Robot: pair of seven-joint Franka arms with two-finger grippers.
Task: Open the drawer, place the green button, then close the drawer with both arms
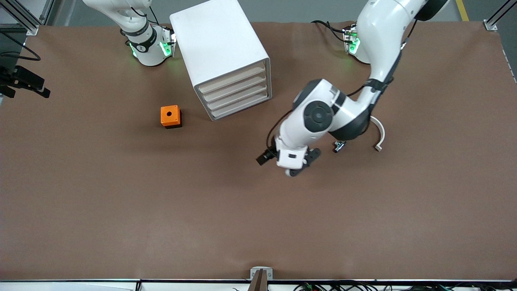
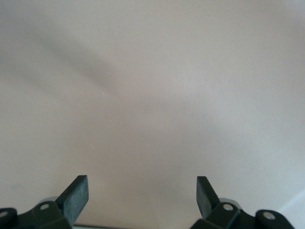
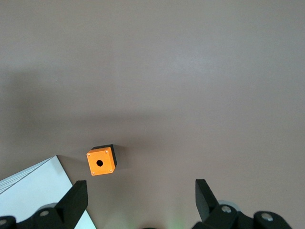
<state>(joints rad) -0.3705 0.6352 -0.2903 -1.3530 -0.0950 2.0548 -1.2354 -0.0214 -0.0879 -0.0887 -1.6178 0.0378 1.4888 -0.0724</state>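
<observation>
The white cabinet point(image 1: 218, 40) stands at the back, near the right arm's base. All four beige drawer fronts point(image 1: 236, 91) are shut. A tiny shiny button point(image 1: 338, 146) lies on the table, partly under the left arm's forearm. My left gripper point(image 1: 303, 165) hangs well above bare table, beside the button and nearer the cabinet's end. In the left wrist view the gripper point(image 2: 142, 191) is open and empty. My right gripper point(image 3: 141, 195) is open and empty, held high. It shows at the left edge of the front view.
An orange box with a round hole point(image 1: 171, 116) stands beside the cabinet, toward the right arm's end; it also shows in the right wrist view point(image 3: 101, 161), next to the cabinet's corner point(image 3: 33, 191). A white curved strip point(image 1: 379, 137) lies near the button.
</observation>
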